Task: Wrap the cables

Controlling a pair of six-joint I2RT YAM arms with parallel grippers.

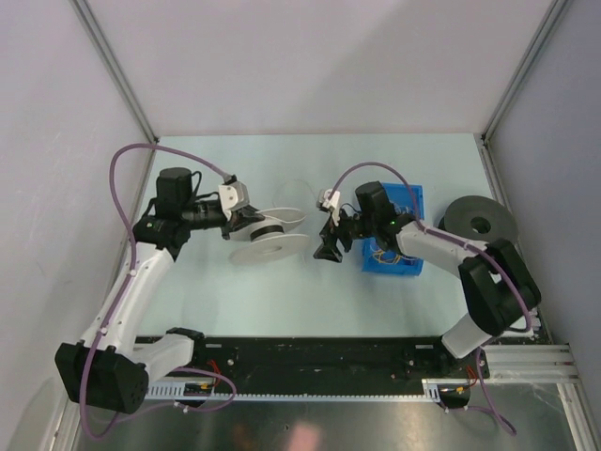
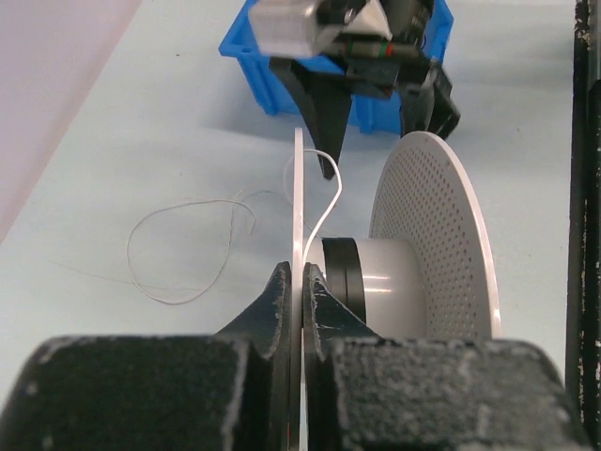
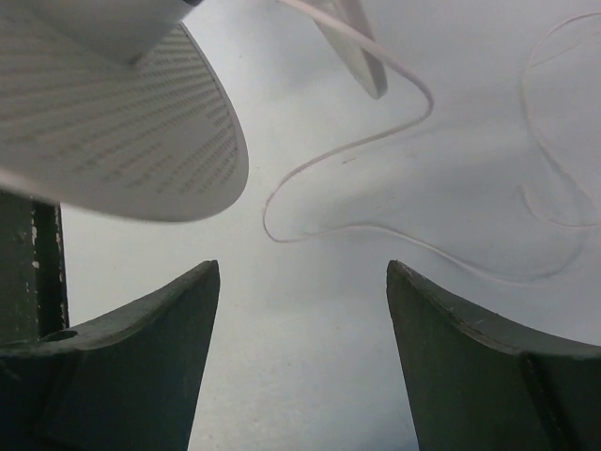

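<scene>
Over mid-table, your left gripper (image 2: 299,282) is clamped on the thin flange of the white plastic spool (image 2: 432,235). Your right gripper (image 3: 302,272) hangs wide open, holding nothing, above the thin white wire (image 3: 347,150) looping off the spool. Yellow-orange cables (image 1: 378,252) lie in the blue plastic bin (image 1: 413,199).

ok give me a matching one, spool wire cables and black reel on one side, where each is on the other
1 spool
2 wire
3 cables
4 black reel

a in the blue bin
b flange clamped in the left jaws
c far right, beyond the bin
d looped loose on the table

Pairs: 1-b, 2-d, 3-a, 4-c
</scene>
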